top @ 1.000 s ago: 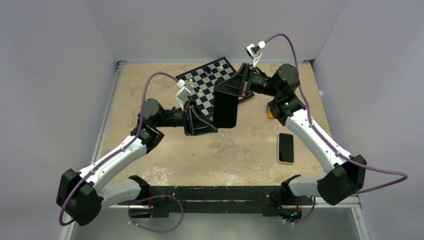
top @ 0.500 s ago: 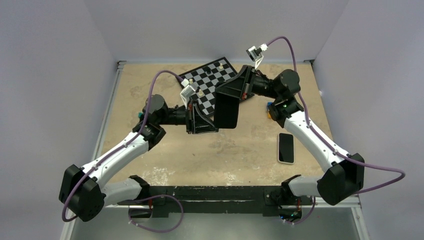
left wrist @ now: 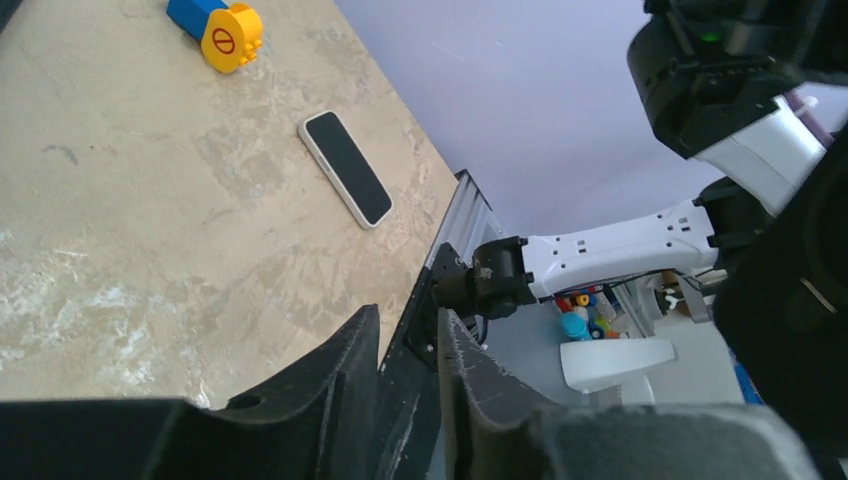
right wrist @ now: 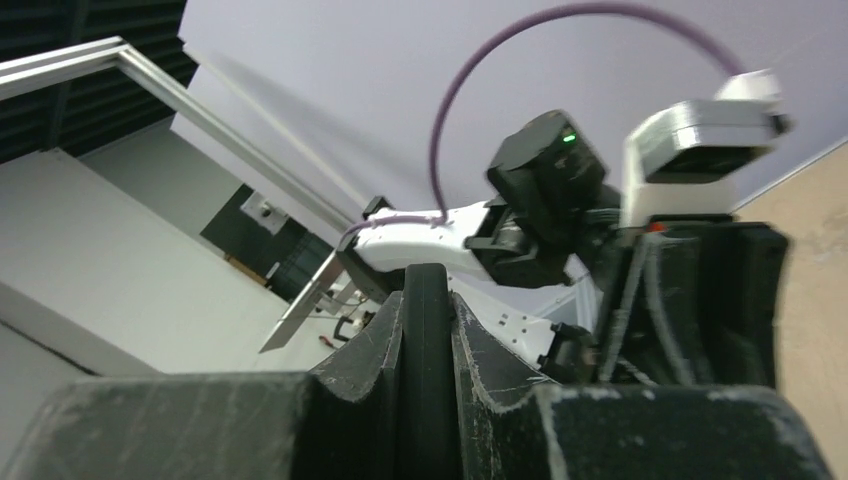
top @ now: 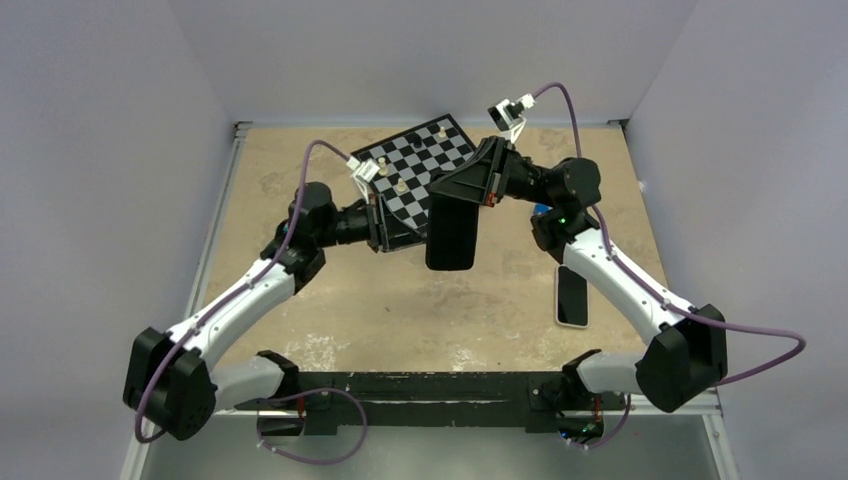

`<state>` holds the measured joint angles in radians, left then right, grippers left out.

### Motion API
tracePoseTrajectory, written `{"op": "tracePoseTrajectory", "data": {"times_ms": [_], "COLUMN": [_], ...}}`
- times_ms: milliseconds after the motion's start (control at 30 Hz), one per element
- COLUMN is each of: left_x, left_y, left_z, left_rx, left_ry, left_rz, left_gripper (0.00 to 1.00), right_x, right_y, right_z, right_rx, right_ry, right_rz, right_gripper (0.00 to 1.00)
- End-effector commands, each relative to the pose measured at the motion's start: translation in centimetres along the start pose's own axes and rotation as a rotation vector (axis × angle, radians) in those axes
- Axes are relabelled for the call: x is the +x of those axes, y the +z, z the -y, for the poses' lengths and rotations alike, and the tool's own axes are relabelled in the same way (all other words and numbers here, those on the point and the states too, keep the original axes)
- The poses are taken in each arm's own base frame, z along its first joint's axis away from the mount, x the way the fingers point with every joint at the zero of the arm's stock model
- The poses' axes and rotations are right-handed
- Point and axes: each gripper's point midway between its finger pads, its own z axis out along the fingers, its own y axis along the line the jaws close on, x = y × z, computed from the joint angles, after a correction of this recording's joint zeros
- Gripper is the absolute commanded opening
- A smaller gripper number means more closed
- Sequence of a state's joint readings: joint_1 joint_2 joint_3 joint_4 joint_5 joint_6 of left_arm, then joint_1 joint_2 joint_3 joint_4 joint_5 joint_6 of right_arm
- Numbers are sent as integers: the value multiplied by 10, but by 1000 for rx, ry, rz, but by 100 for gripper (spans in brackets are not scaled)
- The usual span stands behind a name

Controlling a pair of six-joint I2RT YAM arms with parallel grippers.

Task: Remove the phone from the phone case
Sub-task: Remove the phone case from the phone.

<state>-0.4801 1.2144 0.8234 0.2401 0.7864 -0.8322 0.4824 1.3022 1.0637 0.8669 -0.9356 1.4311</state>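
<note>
The phone (top: 572, 296) lies flat on the table at the right, black screen up with a white rim, bare and apart from both grippers. It also shows in the left wrist view (left wrist: 345, 168). My right gripper (top: 462, 190) is shut on the top edge of the black phone case (top: 452, 238) and holds it hanging in the air above the table's middle. In the right wrist view the case edge (right wrist: 427, 340) sits clamped between the right gripper (right wrist: 427, 300) fingers. My left gripper (top: 410, 232) is just left of the case, narrowly open and empty (left wrist: 408, 320).
A chessboard (top: 415, 165) with a few pieces lies at the back, under the left wrist. A blue and yellow toy (left wrist: 220, 25) sits by the right arm's elbow (top: 541, 212). The black rail (top: 430, 385) runs along the near edge.
My left gripper has moved down beside the case. The right gripper has moved the case slightly and still holds it. The phone has not moved.
</note>
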Motion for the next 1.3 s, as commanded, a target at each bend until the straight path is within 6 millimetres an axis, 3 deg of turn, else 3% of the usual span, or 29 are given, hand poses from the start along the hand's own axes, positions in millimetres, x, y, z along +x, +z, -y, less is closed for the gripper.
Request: {"op": "tracePoseTrajectory", "data": {"times_ms": [0, 100, 267, 400, 867, 1267], "left_x": [7, 15, 10, 2, -21, -18], "left_y": [-30, -52, -67, -62, -40, -35], "left_z": [33, 68, 131, 147, 121, 108], "left_rx": [36, 115, 283, 356, 290, 258], "left_ry": [128, 188, 166, 92, -26, -47], "left_rz": [38, 56, 88, 106, 202, 195], "left_gripper": [39, 51, 54, 52, 52, 55], "right_x": [-30, -46, -58, -59, -61, -57], "right_y": [5, -1, -5, -7, -7, -9], "right_z": [0, 16, 47, 60, 57, 55], "right_rx": [69, 143, 229, 246, 243, 226], "right_ry": [-86, -89, -47, 0, 18, 26], "right_rz": [83, 148, 217, 241, 258, 256], "right_gripper": [0, 0, 0, 0, 0, 0]}}
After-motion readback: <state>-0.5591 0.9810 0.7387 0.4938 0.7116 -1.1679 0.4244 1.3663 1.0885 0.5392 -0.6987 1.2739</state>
